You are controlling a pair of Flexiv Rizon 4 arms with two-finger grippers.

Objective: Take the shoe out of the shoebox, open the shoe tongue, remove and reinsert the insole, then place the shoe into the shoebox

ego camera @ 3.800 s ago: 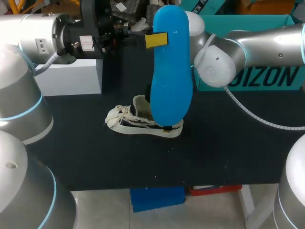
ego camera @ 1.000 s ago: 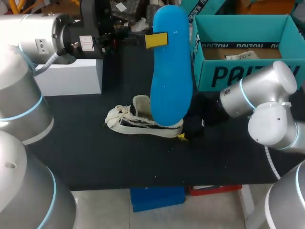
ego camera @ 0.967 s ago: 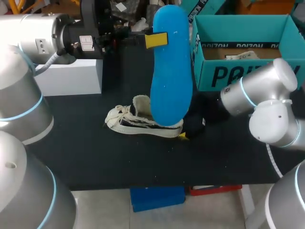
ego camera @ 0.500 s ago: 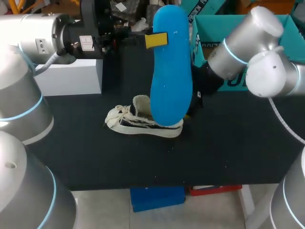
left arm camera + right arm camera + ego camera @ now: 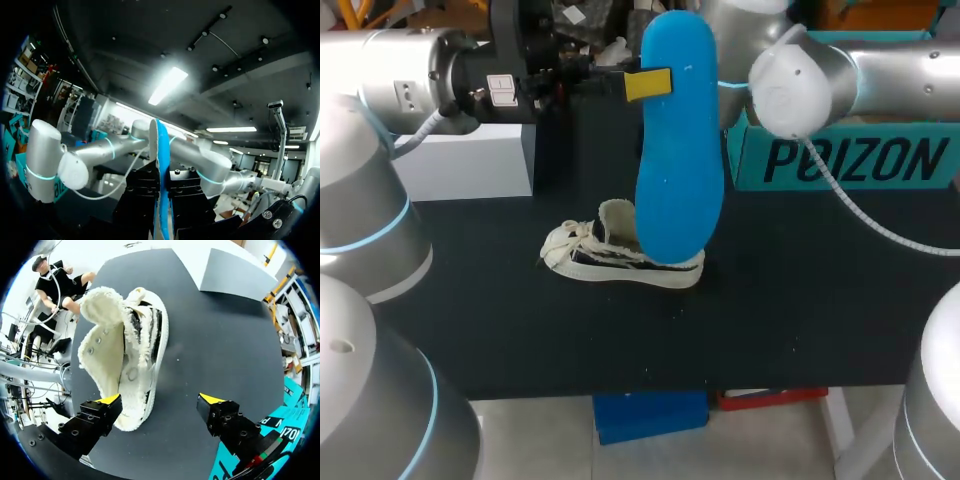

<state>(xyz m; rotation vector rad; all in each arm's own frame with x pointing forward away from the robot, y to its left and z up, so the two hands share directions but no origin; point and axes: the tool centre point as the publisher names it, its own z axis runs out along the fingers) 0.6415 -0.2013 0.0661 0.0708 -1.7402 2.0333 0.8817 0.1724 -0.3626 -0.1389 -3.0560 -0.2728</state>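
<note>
My left gripper point(image 5: 648, 84) holds a blue insole point(image 5: 680, 150) upright, high above the table; in the left wrist view the insole point(image 5: 159, 150) runs edge-on between the shut fingers. The cream shoe point(image 5: 618, 255) stands upright on the black table, partly hidden behind the insole. In the right wrist view the shoe point(image 5: 127, 350) has its tongue folded open. My right gripper point(image 5: 160, 400) hangs open above it, with the shoe's heel end close by one fingertip point(image 5: 109, 399). In the head view that gripper is hidden behind the insole. The teal shoebox point(image 5: 850, 160) stands at the back right.
A white box point(image 5: 470, 160) sits at the back left of the table, also seen in the right wrist view as the white box point(image 5: 235, 272). My right arm's elbow point(image 5: 800, 85) is in front of the shoebox. Bare black table point(image 5: 800, 300) lies right of the shoe.
My right arm has risen from low by the shoe's heel and swung back, now above the shoe behind the insole. The left arm and insole have not moved.
</note>
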